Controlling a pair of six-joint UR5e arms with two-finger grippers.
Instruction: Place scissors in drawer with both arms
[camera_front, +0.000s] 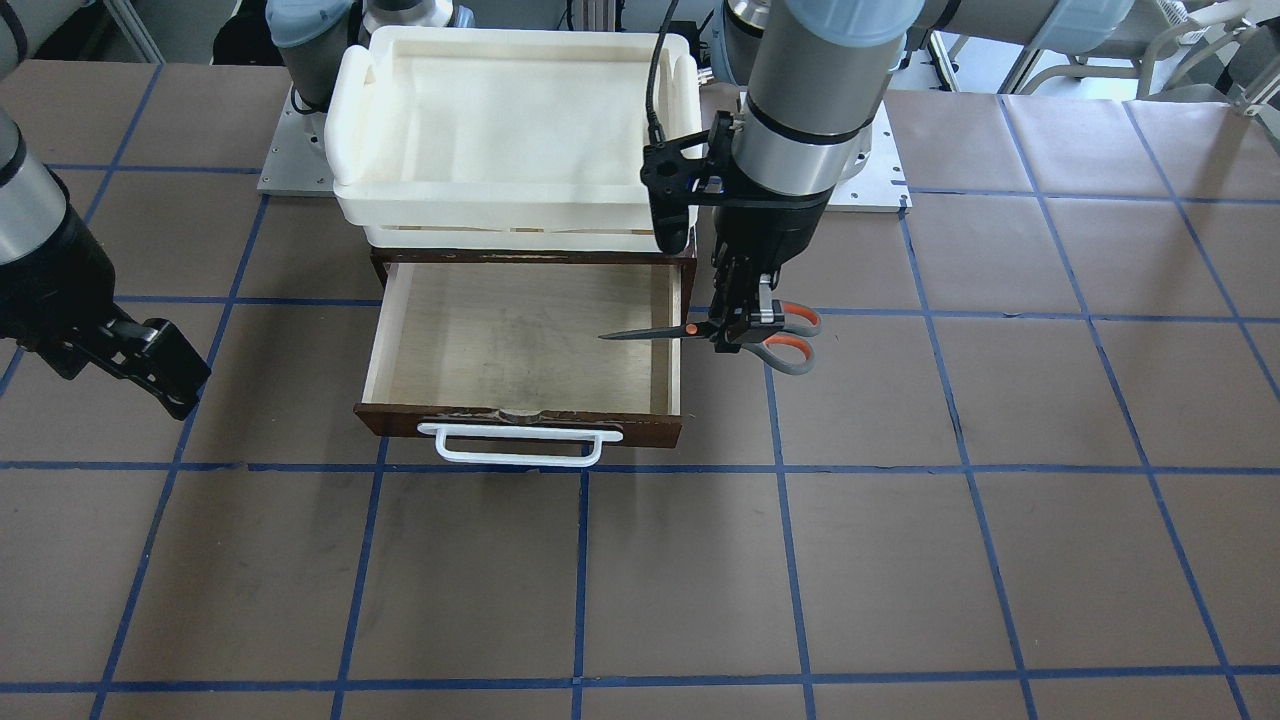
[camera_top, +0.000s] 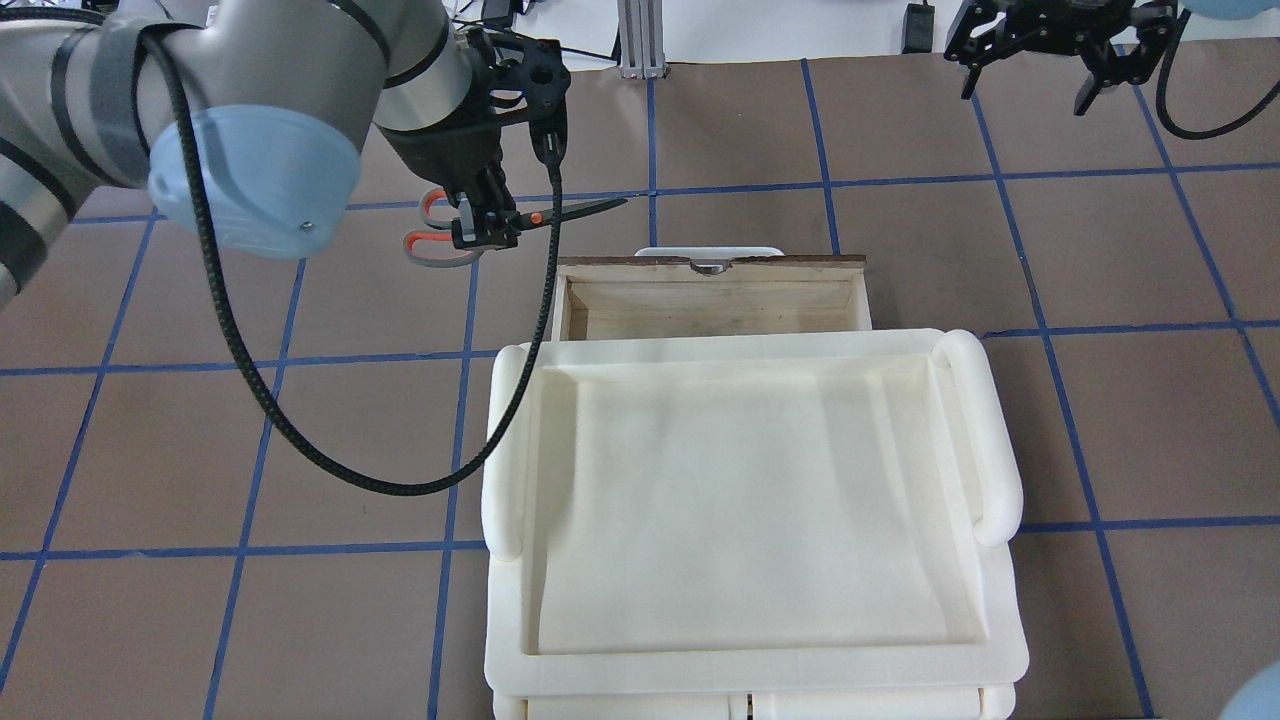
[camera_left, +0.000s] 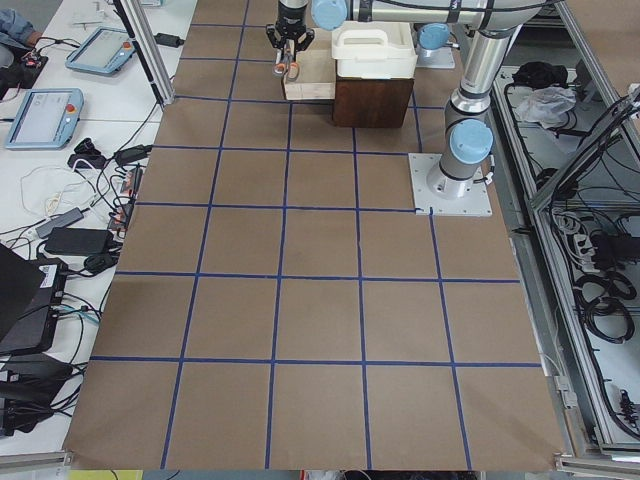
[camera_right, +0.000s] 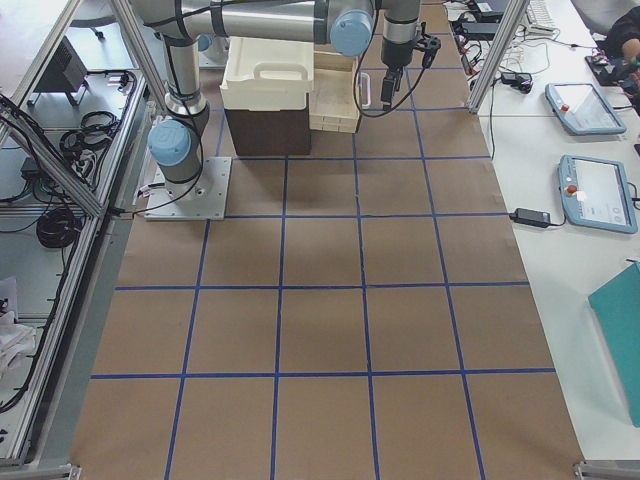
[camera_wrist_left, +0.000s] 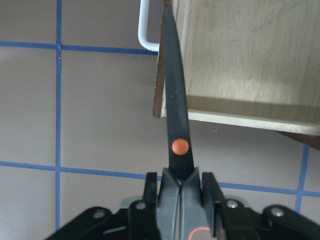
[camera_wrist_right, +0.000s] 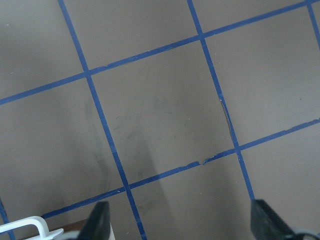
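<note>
My left gripper (camera_front: 738, 328) is shut on the scissors (camera_front: 645, 333) near the pivot and holds them level in the air. The closed blades reach over the side wall of the open drawer (camera_front: 400, 418). The grey, orange-lined handles (camera_front: 795, 352) stay outside it, over the table. In the left wrist view the blade (camera_wrist_left: 175, 100) runs along the drawer's front panel. In the overhead view the scissors (camera_top: 580, 209) sit just off the drawer's (camera_top: 710, 300) front corner. My right gripper (camera_front: 160, 368) is open and empty, away from the drawer on its other side; its fingers (camera_wrist_right: 100, 220) stand wide apart.
A cream-white plastic tray (camera_front: 345, 110) rests on the dark cabinet above the drawer. The drawer's white bar handle (camera_front: 520, 447) faces the operators' side. A black cable (camera_top: 300, 440) hangs from my left wrist beside the tray (camera_top: 505, 450). The table is brown with blue grid tape.
</note>
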